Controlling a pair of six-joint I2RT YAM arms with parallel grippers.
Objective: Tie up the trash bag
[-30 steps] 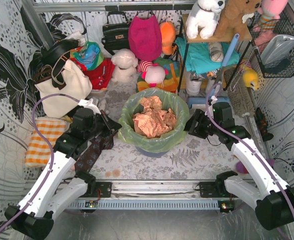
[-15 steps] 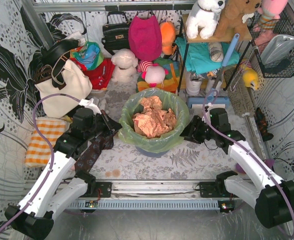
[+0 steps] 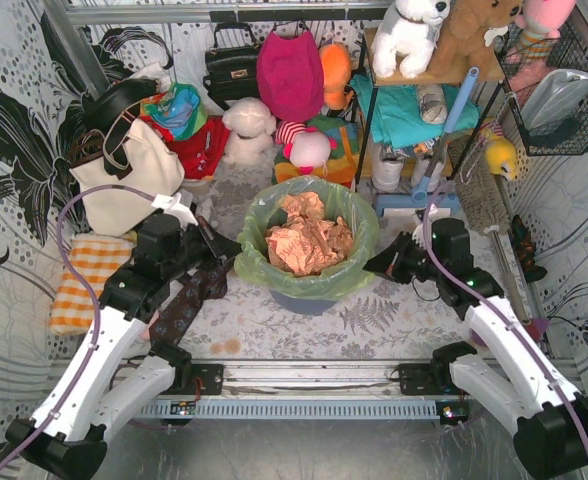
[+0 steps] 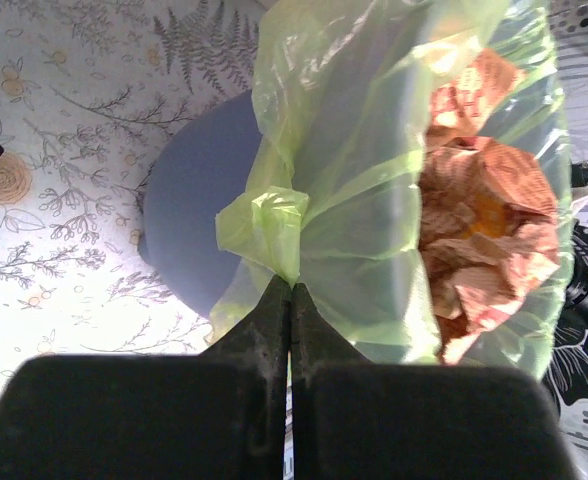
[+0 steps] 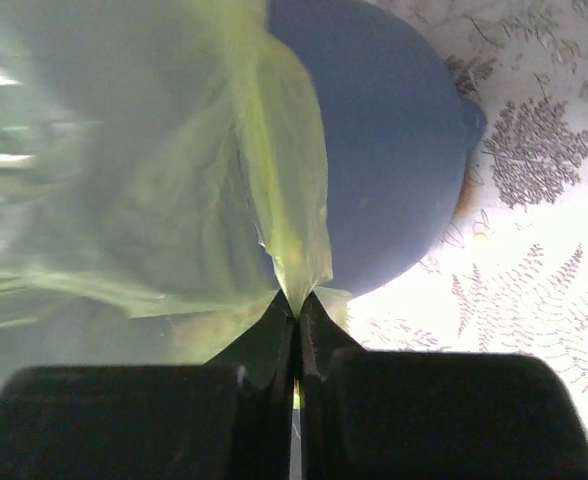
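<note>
— The right hand (image 5: 296,298) is being shifted slightly outward; it and the left hand (image 4: 291,290) are being pinched onto the trash bag (image 3: 309,245) in its bin (image 4: 189,190).
— Both rims should be raised evenly.

right gripper (image 5: 296,300) pinched tight on a fold of the trash bag (image 5: 174,180) — blue-grey bin (image 5: 394,150) behind, floral tabletop (image 5: 534,220)

A white tote bag (image 3: 124,185) is leaning at the back left, with an orange checked cloth (image 3: 86,282) lying just in front of it. A black handbag (image 3: 232,66) and a pink bag (image 3: 290,74) are hanging behind. A white plush dog (image 3: 411,30) and a brown teddy bear (image 3: 474,35) are sitting on a shelf (image 3: 429,76). A blue-grey bin (image 4: 184,210) is standing mid-table.
</note>
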